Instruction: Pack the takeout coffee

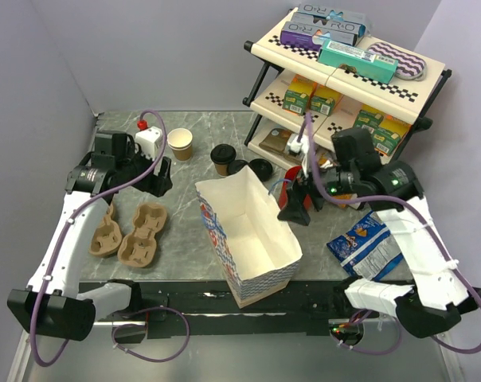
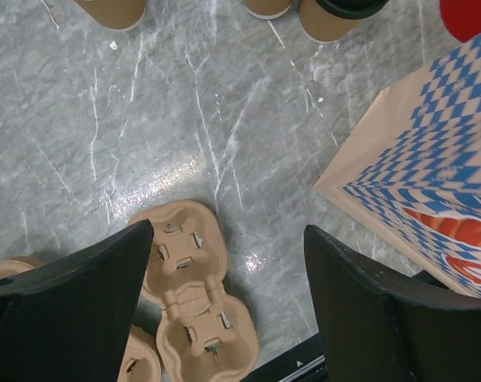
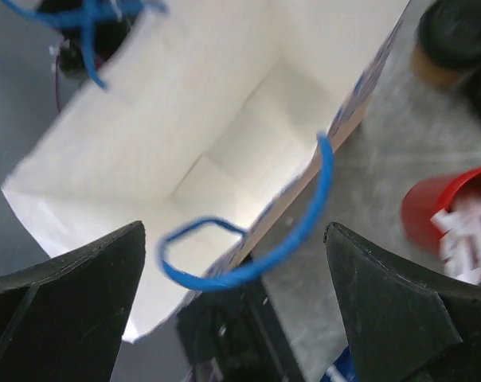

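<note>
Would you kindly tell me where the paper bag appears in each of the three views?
Top external: the bag stands at centre, mouth open, between the arms.
Left wrist: right edge, showing its blue-checked outer wall.
Right wrist: upper left to centre, white inside and blue handle.
Shared landmark: the red cup just beside the bag.

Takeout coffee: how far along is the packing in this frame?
Done: only setup. The paper bag stands open and looks empty inside. In hand: nothing. The left gripper is open above a cup carrier, and the right gripper is open over the bag's blue handle. Left: nearly everything. The lidded cups sit on the table behind the bag, neither in a carrier nor bagged.
</note>
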Controlling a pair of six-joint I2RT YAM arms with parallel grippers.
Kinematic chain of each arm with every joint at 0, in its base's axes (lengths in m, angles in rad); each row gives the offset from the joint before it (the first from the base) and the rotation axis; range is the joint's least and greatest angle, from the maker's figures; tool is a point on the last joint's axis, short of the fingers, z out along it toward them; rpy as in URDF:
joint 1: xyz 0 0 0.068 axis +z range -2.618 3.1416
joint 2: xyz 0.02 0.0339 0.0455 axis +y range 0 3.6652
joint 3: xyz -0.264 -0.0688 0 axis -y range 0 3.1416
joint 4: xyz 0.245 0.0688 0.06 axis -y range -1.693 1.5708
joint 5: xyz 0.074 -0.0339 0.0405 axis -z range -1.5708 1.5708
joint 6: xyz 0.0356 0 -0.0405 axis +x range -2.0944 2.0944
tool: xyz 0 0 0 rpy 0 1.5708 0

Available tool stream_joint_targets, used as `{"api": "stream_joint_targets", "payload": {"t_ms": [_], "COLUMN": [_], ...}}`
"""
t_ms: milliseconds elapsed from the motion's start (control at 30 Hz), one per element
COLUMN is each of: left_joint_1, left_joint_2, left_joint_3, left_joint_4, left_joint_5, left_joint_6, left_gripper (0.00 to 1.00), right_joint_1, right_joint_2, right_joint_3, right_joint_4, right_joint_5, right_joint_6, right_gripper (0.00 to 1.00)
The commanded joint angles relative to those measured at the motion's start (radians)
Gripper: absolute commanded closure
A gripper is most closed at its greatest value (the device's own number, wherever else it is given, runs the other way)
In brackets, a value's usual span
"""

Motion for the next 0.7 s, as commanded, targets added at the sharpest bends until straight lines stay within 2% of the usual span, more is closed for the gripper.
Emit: {"api": "stream_joint_targets", "payload": {"t_ms": [0, 133, 267, 433, 467, 567, 667], "left_joint_1": [0.006, 0.007, 0.009, 0.015, 0.018, 0.021, 0.026], "left_joint_2": [0.011, 0.022, 0.010, -0.016, -0.019, -0.027, -0.039], "left_joint_3": [0.034, 0.031, 0.033, 0.019, 0.016, 0.008, -0.009], "left_joint_4": [0.042, 0.022, 0.009, -0.007, -0.012, -0.030, -0.049], "left_joint_5": [-0.015, -0.033, -0.041, -0.067, -0.072, -0.099, -0.127], "left_joint_6": [-0.016, -0.010, -0.010, 0.004, 0.004, 0.029, 0.059], "left_gripper": [0.18, 0.18, 0.18, 0.17, 0.17, 0.17, 0.17], "right_joint_1": [-0.004, 0.007, 0.020, 0.053, 0.053, 0.059, 0.062], "right_joint_2": [-0.016, 0.016, 0.071, 0.134, 0.151, 0.171, 0.183], "right_joint_3": [-0.082, -0.110, -0.125, -0.084, -0.079, -0.047, -0.007], "right_joint_4": [-0.100, -0.077, -0.039, -0.043, -0.052, -0.069, -0.091], "right_joint_5": [-0.006, 0.022, 0.029, 0.103, 0.114, 0.150, 0.170], "right_joint_6": [-0.026, 0.011, 0.025, 0.028, 0.030, 0.019, 0.008], "right_gripper": [0.00, 0.01, 0.07, 0.20, 0.28, 0.44, 0.50]}}
